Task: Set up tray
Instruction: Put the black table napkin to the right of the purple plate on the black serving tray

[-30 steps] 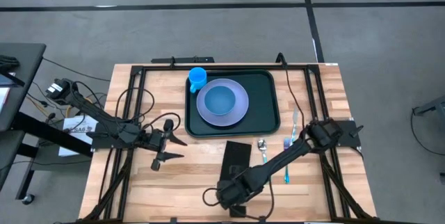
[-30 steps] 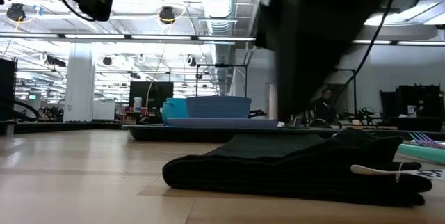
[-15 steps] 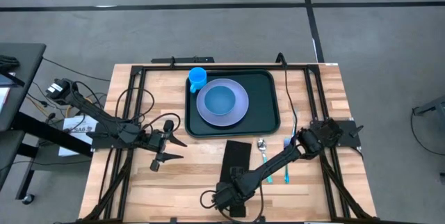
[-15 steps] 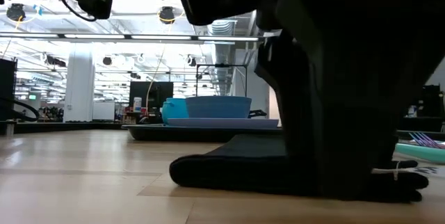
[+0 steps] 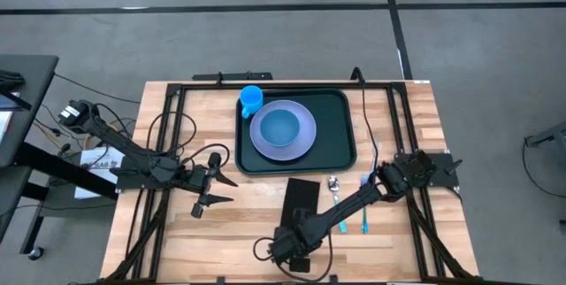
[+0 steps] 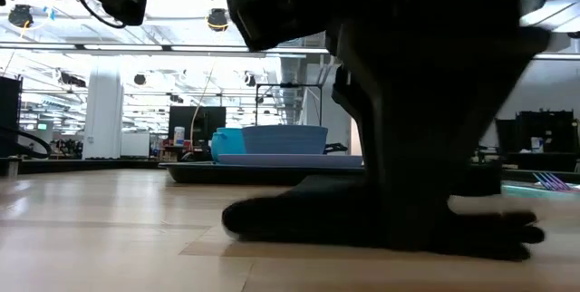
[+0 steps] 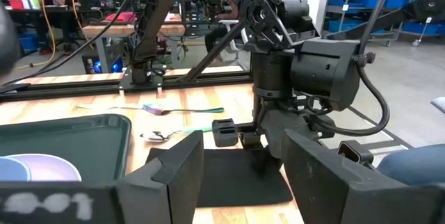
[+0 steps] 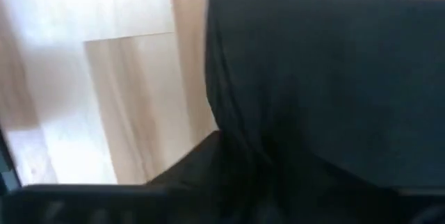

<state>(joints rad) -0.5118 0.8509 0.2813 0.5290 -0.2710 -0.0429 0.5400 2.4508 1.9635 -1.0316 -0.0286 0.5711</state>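
The dark green tray [image 5: 343, 148] lies at the table's far middle. It carries a lavender plate [image 5: 306, 143], a blue bowl [image 5: 282, 129] on the plate, and a blue cup [image 5: 251, 99]. A black folded cloth [image 5: 300, 196] lies flat on the wood in front of the tray. My right gripper [image 5: 290, 251] is low over the cloth's near end [image 7: 208, 182]; the arm hides where they meet. My left gripper [image 5: 232, 190] hovers open over the table's left part, touching nothing.
A teal-handled spoon [image 5: 334, 188] and a fork lie on the wood right of the cloth and tray. Black frame rails run along both table sides. Bare wood shows between my left gripper and the cloth.
My right gripper has come down onto the near end of the black cloth and shifted slightly toward the table's left edge. In the low view the arm now covers most of the cloth, and the cloth's raised hump has flattened.
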